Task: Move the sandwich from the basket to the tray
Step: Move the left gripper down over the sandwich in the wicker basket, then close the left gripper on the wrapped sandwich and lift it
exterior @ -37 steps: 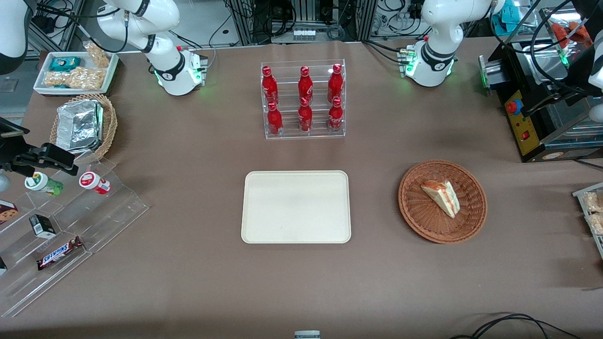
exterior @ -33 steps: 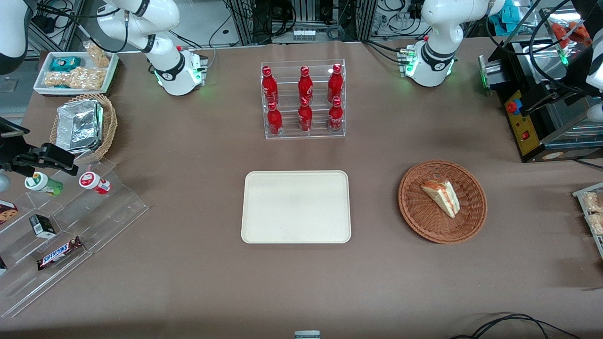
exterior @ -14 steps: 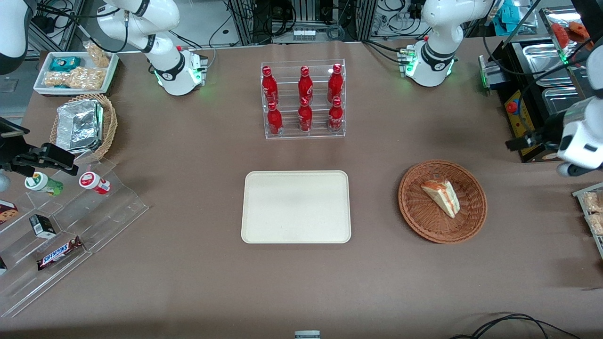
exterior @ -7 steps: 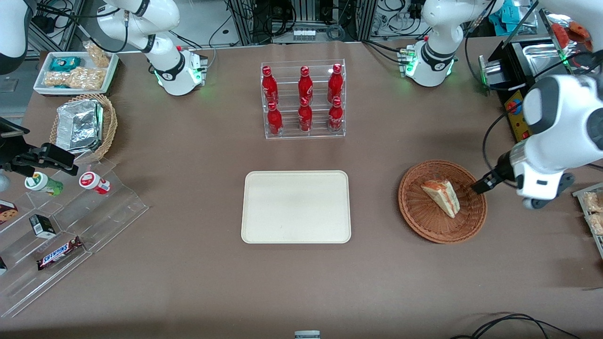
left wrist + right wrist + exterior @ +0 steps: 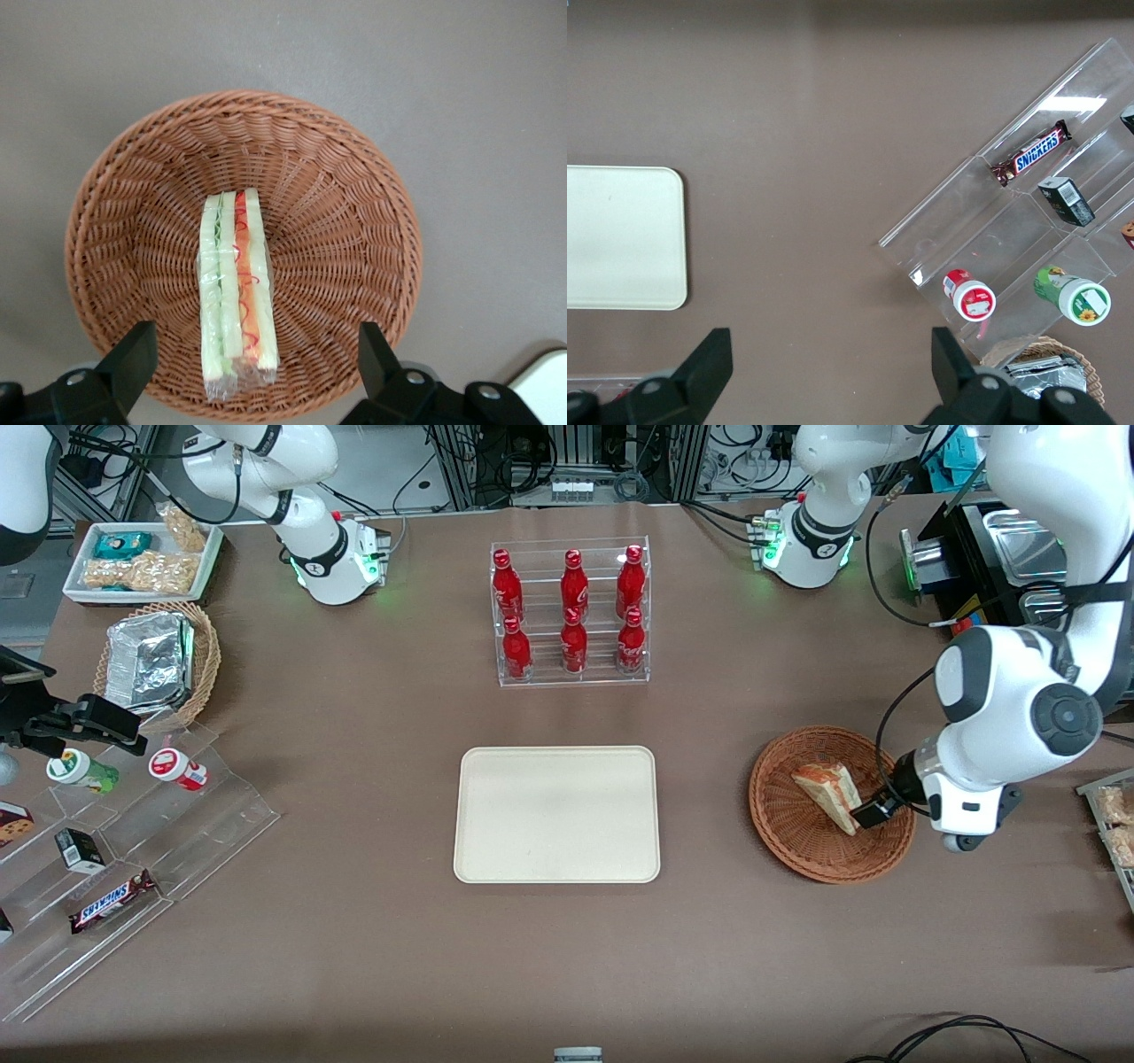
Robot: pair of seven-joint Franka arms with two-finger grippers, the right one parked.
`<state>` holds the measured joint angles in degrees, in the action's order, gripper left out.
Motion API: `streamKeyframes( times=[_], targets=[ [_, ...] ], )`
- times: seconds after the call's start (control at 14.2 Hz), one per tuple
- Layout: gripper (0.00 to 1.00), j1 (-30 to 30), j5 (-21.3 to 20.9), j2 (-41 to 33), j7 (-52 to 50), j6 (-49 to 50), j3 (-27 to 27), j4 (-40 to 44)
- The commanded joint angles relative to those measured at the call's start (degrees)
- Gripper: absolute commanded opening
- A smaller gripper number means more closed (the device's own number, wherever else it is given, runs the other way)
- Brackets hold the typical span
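The sandwich [image 5: 828, 794] is a wrapped pale wedge with red-orange and green layers, lying in the reddish-brown wicker basket [image 5: 784, 828]. In the left wrist view the sandwich [image 5: 236, 292] lies in the middle of the basket [image 5: 354, 230]. My gripper [image 5: 251, 376] hangs open above the basket, one finger on each side of the sandwich's wrapped end and apart from it. From the front the gripper [image 5: 873, 810] sits over the basket edge toward the working arm's end. The cream tray [image 5: 556, 813] lies bare at the table's middle.
A clear rack of red bottles [image 5: 571, 613] stands farther from the front camera than the tray. A stepped acrylic stand with snacks [image 5: 115, 850] and a tan basket holding a foil container [image 5: 155, 660] lie toward the parked arm's end. A black machine [image 5: 1001, 593] stands toward the working arm's end.
The left arm has swung in from the working arm's end of the table and come down over the basket. Sandwich, basket and tray have not moved.
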<state>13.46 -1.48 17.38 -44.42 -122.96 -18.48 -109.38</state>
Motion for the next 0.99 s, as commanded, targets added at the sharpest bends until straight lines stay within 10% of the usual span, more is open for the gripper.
streamKeyframes(
  times=[0.0, 0.92],
  targets=[
    [1.00, -0.2, -0.6, -1.0, -1.5, -3.1, -0.1, -3.7],
    [1.00, -1.2, -3.8, 2.0, -3.7, -12.3, -0.1, -11.6]
  ],
)
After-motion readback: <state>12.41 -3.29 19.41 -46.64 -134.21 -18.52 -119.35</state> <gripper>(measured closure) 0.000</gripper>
